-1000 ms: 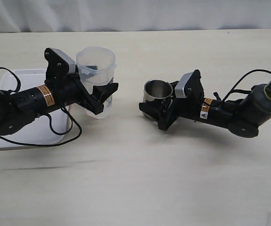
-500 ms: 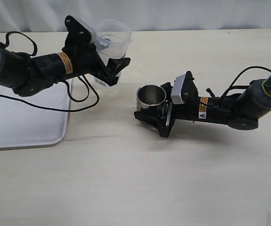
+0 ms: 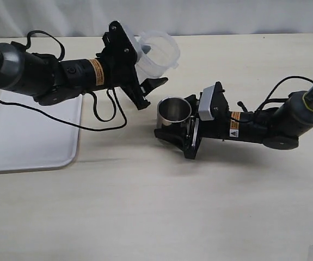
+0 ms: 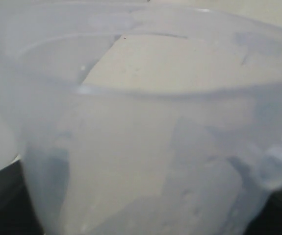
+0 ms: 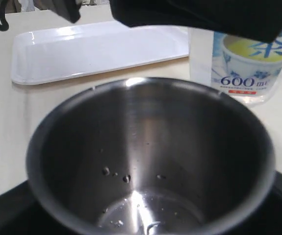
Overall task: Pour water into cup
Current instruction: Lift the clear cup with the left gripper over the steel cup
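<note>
The brushed-steel cup stands on the table, held by my right gripper, whose jaws are shut on its sides. In the right wrist view the cup shows a shiny inside with a few droplets and a faint glint of water at the bottom. My left gripper is shut on the translucent plastic container and holds it lifted and tilted, up and left of the cup. The container fills the left wrist view; I cannot make out water in it. Its blue 600 ml label shows just behind the cup.
A white tray lies on the table at the left, under the left arm; it also shows in the right wrist view. Black cables hang from both arms. The pale table top extends in front.
My left arm has lifted the plastic container and carried it right, toward the cup, tilting it. My right gripper with the cup shifted slightly left, then stayed still.
</note>
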You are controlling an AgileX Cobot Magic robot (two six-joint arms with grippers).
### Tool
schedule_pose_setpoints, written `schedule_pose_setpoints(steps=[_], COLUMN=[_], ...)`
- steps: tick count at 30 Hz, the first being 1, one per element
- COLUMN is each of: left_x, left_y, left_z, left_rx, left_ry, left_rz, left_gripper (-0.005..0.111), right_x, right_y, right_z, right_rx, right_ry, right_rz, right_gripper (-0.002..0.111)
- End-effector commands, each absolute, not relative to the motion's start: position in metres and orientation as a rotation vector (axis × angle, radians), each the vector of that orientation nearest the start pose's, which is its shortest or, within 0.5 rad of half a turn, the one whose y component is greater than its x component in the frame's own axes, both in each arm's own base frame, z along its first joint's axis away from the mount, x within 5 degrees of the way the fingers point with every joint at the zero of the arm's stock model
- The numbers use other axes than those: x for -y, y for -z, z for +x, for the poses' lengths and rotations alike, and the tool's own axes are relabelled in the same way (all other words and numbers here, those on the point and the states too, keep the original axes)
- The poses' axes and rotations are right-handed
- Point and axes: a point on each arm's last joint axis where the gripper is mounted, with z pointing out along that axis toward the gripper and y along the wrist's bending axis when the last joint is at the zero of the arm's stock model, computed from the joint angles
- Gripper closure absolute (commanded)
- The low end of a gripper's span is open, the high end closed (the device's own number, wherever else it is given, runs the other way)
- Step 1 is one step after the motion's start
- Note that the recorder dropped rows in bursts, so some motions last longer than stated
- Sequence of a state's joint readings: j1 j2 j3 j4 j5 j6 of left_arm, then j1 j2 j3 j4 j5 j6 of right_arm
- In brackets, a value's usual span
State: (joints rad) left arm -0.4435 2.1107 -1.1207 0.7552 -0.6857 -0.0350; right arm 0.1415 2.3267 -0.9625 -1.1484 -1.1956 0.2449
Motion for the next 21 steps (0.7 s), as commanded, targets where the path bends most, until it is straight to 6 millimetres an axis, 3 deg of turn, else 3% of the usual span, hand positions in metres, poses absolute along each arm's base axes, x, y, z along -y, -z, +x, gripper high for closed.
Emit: schedule_pose_setpoints(steps=[1, 21], left_x=[0.2238, 0.2294], left_y=[-0.1401, -0.1393], left_z=[0.3684, 0.3647], left_rx=[-1.412, -1.134], left_ry=[0.316, 0.057], left_rz=[1.231, 1.488], left_gripper=[0.107, 0.107], right_x=[-0.1291, -0.1297], right_y=[-0.0492, -0.0484], right_z=[0.3413, 0.3388], right_rx=[-1.505, -1.495], right_ry=[-0.853, -0.866], right_rz=[-1.13, -1.162], right_gripper=[0.104, 0.104])
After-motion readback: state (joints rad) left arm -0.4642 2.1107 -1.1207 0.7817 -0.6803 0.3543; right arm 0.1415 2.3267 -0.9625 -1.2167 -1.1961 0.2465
